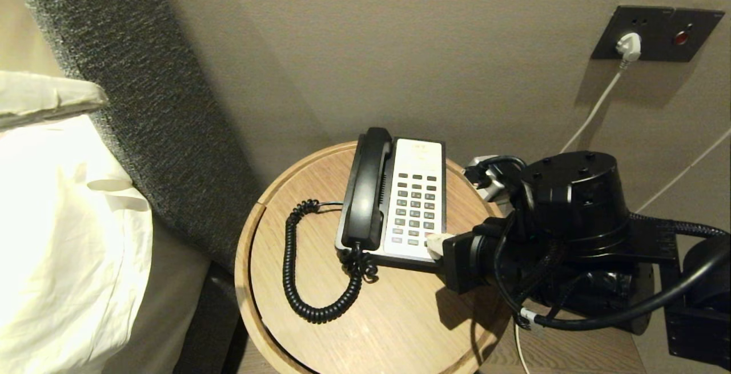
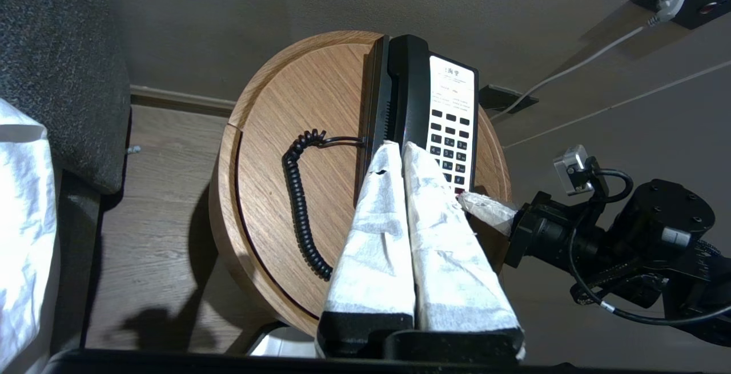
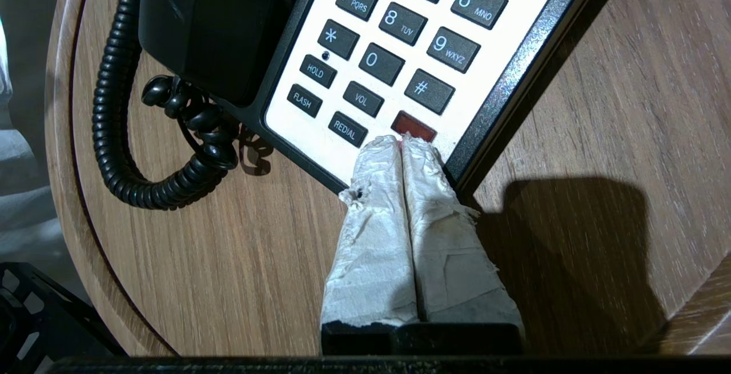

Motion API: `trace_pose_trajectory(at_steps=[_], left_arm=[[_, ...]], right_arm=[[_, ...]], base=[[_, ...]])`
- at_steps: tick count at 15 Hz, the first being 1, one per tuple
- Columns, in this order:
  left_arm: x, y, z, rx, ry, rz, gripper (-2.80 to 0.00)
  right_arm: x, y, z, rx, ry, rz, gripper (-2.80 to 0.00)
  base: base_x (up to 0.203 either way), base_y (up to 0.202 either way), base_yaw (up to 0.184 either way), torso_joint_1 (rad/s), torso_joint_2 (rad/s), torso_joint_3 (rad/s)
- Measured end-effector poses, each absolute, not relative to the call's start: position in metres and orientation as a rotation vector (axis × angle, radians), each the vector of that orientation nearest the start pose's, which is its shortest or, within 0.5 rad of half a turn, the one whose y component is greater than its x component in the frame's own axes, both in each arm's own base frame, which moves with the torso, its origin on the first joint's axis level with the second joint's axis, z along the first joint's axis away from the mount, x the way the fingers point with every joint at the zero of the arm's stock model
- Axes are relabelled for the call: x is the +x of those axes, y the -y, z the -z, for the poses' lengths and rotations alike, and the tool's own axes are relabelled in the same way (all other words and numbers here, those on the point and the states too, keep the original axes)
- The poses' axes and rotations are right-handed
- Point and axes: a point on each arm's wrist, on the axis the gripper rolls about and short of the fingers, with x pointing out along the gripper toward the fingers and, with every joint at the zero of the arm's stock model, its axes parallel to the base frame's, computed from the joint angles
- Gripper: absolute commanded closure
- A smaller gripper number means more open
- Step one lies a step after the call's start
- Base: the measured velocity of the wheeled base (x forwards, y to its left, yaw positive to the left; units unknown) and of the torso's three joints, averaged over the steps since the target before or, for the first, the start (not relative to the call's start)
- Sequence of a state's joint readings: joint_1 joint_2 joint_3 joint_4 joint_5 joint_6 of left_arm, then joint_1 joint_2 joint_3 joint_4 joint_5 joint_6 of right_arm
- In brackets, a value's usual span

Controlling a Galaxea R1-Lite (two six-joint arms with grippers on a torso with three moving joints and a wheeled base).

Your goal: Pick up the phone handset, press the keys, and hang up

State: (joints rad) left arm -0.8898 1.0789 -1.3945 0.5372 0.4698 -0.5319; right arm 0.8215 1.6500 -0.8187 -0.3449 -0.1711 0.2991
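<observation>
The long black plastic phone handset (image 1: 367, 188) lies in its cradle on the white-faced phone base (image 1: 412, 202), atop a round wooden table (image 1: 394, 317). The right gripper (image 3: 401, 141), tape-wrapped fingers (image 3: 377, 160) pressed together and holding nothing, rests its tips by the red key (image 3: 414, 125), apparently touching the faceplate. The left gripper (image 2: 398, 147), fingers likewise closed and empty, hovers well to the left of the phone.

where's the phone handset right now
In the head view the phone handset lies in its cradle on the phone's left side, beside the keypad, on the round wooden table.
</observation>
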Motion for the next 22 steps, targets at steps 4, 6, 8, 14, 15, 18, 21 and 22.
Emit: trace_pose_trajectory(at_steps=[4,6,8,14,15,18,21,22], left_arm=[[0.07,0.07,-0.369,-0.385,-0.277,0.362,0.0],[0.069,0.069,-0.37,-0.388,-0.276,0.366,0.0],[0.069,0.069,-0.37,-0.39,-0.275,0.366,0.0],[0.07,0.069,-0.366,-0.387,-0.287,0.361,0.0],[0.07,0.069,-0.364,-0.392,-0.292,0.359,0.0],[0.07,0.068,-0.358,-0.385,-0.308,0.349,0.0],[0.071,0.062,-0.345,-0.4,-0.333,0.296,0.0],[0.072,0.058,-0.342,-0.411,-0.336,0.258,0.0]], right_arm=[[0.2,-0.208,-0.171,0.045,-0.531,-0.558,0.0],[0.201,-0.209,-0.169,0.044,-0.533,-0.558,0.0],[0.202,-0.209,-0.169,0.044,-0.534,-0.554,0.0],[0.199,-0.205,-0.178,0.059,-0.51,-0.554,0.0],[0.197,-0.204,-0.183,0.066,-0.493,-0.559,0.0],[0.192,-0.196,-0.197,0.099,-0.451,-0.561,0.0],[0.189,-0.183,-0.211,0.134,-0.403,-0.534,0.0],[0.188,-0.177,-0.217,0.149,-0.381,-0.516,0.0]], base=[[0.0,0.0,0.0,0.0,0.0,0.0],[0.0,0.0,0.0,0.0,0.0,0.0],[0.0,0.0,0.0,0.0,0.0,0.0],[0.0,0.0,0.0,0.0,0.0,0.0],[0.0,0.0,0.0,0.0,0.0,0.0],[0.0,0.0,0.0,0.0,0.0,0.0],[0.0,0.0,0.0,0.0,0.0,0.0],[0.0,0.0,0.0,0.0,0.0,0.0]])
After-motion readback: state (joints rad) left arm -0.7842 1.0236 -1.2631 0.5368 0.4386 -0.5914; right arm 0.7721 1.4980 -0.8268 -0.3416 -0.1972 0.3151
